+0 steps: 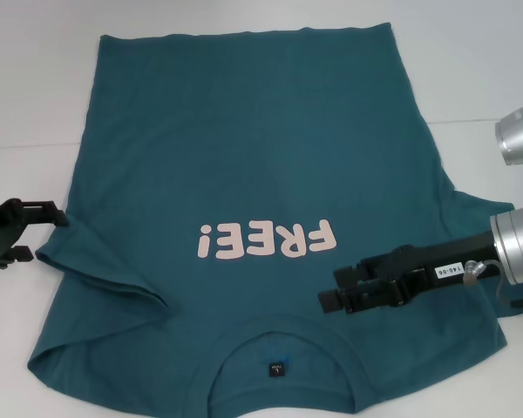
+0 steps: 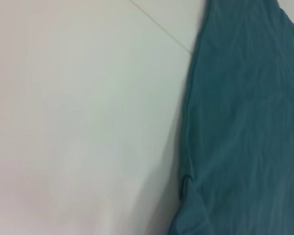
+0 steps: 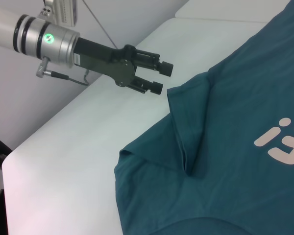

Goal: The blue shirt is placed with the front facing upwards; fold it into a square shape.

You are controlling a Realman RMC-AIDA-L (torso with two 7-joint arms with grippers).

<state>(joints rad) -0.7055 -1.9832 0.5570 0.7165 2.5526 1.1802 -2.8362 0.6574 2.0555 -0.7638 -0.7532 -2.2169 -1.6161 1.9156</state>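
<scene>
The blue shirt (image 1: 244, 148) lies spread front-up on the white table, its pink "FREE!" lettering (image 1: 268, 239) facing me and its collar (image 1: 283, 335) with the dark label (image 1: 277, 369) nearest me. Its left sleeve (image 1: 96, 252) is creased and partly folded over. My left gripper (image 1: 45, 233) sits just off that sleeve's edge over bare table. The right wrist view shows the left gripper (image 3: 162, 77) open and empty beside the shirt (image 3: 225, 147). My right gripper (image 1: 331, 287) hovers open over the chest, right of the collar. The shirt's side edge (image 2: 245, 122) is at the right of the left wrist view.
The white table (image 1: 35, 104) surrounds the shirt, with bare surface to the left (image 2: 88, 122) and beyond the hem. Its seam line (image 2: 161, 29) runs near the shirt's side. The table's left edge (image 3: 19, 152) drops off beyond my left arm.
</scene>
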